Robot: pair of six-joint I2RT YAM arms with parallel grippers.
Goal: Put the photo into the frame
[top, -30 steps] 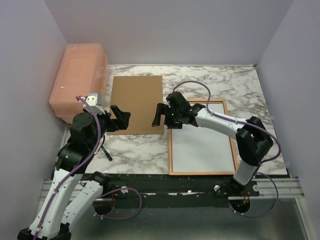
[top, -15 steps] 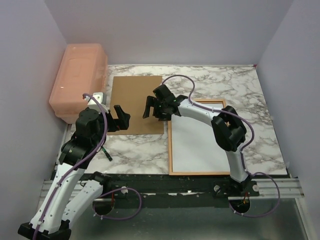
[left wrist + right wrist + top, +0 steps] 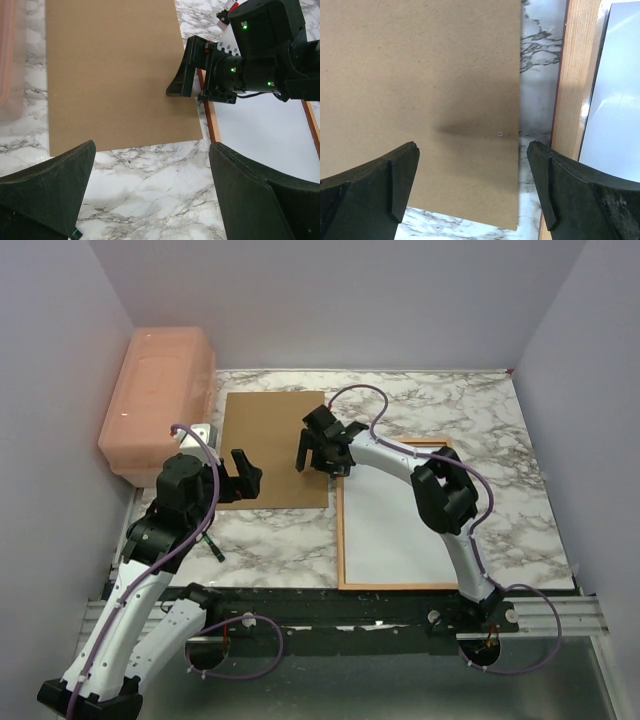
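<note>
The frame (image 3: 341, 540) lies flat at the centre right with its light wood side up. A plain white sheet (image 3: 400, 525) fills it, the photo lying face down; no printed side shows. My right gripper (image 3: 312, 452) is open and empty, low over the right edge of the brown backing board (image 3: 270, 440), just left of the frame's far left corner. In the right wrist view the gripper (image 3: 472, 192) spans the board's right edge, beside the frame rail (image 3: 570, 85). My left gripper (image 3: 246, 472) is open and empty over the board's near left part.
A pink translucent bin (image 3: 155, 390) stands at the far left against the wall. A dark pen (image 3: 212, 546) lies on the marble table near the left arm. The left wrist view shows the board (image 3: 110, 70), the frame rail (image 3: 210, 122) and the right arm's wrist (image 3: 260, 55).
My right gripper has moved farther back along the board's right edge. My left arm has shifted slightly. Board and frame have not moved.
</note>
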